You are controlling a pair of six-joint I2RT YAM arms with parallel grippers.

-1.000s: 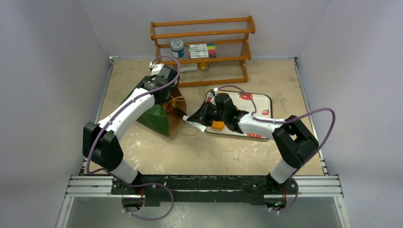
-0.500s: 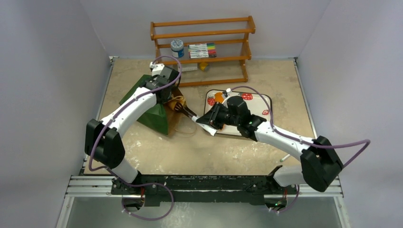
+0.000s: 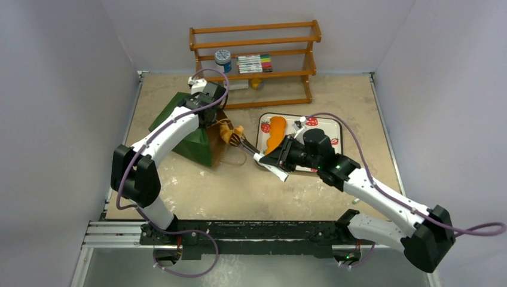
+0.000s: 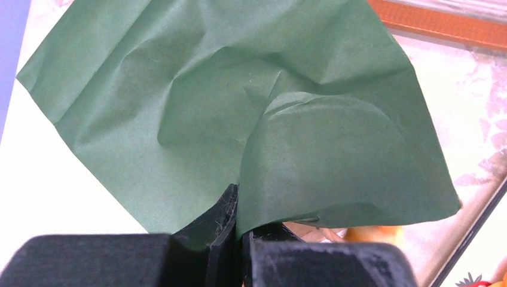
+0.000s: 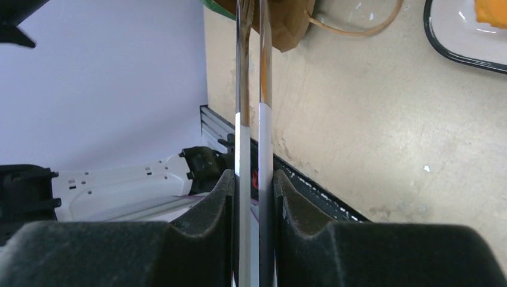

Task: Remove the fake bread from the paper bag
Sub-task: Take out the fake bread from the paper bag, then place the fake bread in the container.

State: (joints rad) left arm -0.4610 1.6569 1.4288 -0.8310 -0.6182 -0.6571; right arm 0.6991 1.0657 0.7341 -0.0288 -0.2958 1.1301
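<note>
Orange bread (image 3: 275, 133) now lies on the tray (image 3: 323, 130); right end effector (image 5: 254, 179), clamping tongs (image 5: 241, 137), is back at the bag (image 3: 197, 144) the left end effector (image 4: 239, 236) pinches.

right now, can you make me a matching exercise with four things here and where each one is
Things:
1. orange bread
2. paper bag
3. tongs
4. markers

Places:
A. on the wooden rack
B. pinched in the left jaws
C. on the strawberry tray
D. clamped in the right jaws

Pairs: 1-C, 2-B, 3-D, 4-A
</note>
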